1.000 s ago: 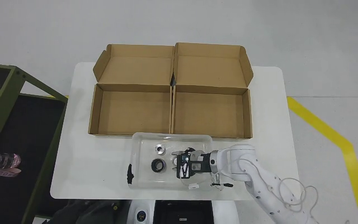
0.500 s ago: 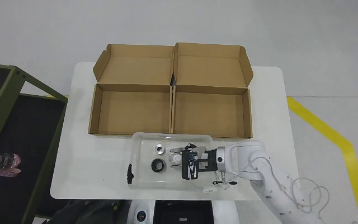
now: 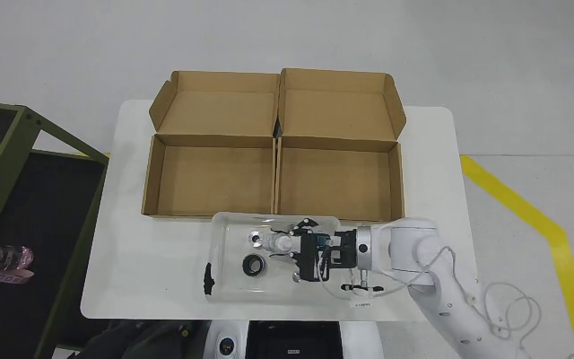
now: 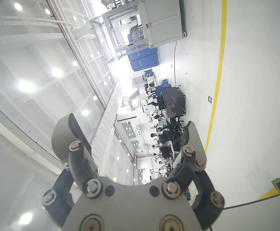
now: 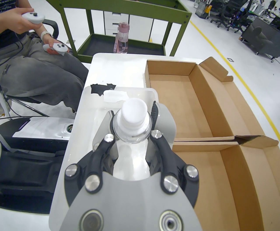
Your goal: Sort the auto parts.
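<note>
My right gripper point(image 5: 132, 122) is shut on a white stepped plastic part with a clear flange point(image 5: 133, 119), held above the clear plastic bin point(image 5: 87, 105). From above, that gripper point(image 3: 289, 242) hangs over the bin point(image 3: 224, 269) near the table's front. A black ring part point(image 3: 255, 265) and a small silver metal part point(image 3: 256, 239) lie in the bin. My left gripper point(image 4: 131, 129) is open, its fingers bare, pointing roughly level across the hall.
Two open cardboard boxes point(image 3: 211, 179) point(image 3: 336, 184) stand side by side behind the bin, with their lids folded back. A green cart point(image 3: 27, 224) stands left of the table. A seated person holding controllers point(image 5: 32, 17) is beyond the table's end.
The right gripper has lifted, carrying the white part. The black ring and silver part stay put.
</note>
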`<state>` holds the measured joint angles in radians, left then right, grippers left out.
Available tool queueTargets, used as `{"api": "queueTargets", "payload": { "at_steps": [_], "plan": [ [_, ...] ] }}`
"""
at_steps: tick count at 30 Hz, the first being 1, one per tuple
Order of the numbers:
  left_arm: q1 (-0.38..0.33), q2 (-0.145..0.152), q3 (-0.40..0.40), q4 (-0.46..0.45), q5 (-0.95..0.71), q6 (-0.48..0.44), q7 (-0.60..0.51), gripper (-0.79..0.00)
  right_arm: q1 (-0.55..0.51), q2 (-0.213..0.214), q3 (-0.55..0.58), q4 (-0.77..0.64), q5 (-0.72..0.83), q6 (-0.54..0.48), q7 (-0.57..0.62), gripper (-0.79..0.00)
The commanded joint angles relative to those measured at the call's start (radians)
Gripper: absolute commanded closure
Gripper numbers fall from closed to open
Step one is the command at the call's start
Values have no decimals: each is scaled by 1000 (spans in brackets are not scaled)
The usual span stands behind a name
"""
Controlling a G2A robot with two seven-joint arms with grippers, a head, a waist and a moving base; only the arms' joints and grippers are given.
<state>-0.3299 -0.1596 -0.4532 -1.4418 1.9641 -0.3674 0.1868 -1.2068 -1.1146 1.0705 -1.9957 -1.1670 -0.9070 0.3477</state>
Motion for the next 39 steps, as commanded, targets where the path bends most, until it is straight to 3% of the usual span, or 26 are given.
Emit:
{"api": "queueTargets", "payload": {
  "at_steps": [1,20,39],
  "plan": [
    [0,0,0,0,0,0,0,-785,10,2,13,6,13,-2,-4,0],
    [0,0,0,0,0,0,0,-785,95,11,106,145,153,59,-46,0],
    [0,0,0,0,0,0,0,-785,290,-17,-11,398,124,121,-11,0]
  ]
}}
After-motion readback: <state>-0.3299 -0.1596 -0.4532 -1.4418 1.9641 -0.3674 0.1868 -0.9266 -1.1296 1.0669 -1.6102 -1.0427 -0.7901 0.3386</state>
